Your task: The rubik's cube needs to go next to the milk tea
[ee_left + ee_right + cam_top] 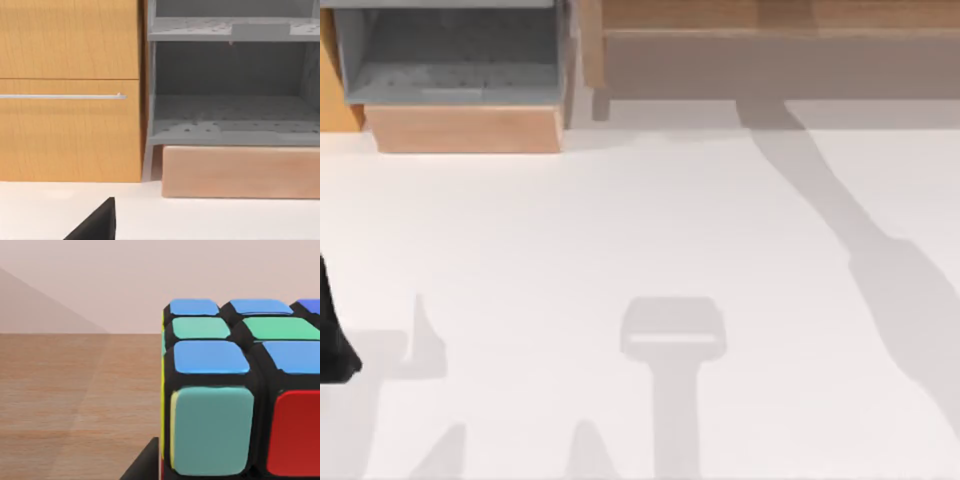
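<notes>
One rubik's cube [235,390] sits close before our right wrist camera, over a wooden surface; whether the fingers grip it we cannot tell. We should probably carry it level toward the counter [650,230], slowly

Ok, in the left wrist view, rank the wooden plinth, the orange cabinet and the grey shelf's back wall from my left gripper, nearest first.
From the left gripper:
1. Wooden plinth, under the shelf, jutting forward.
2. Orange cabinet, beside the shelf, set further back.
3. Grey shelf's back wall, deepest inside.
</notes>
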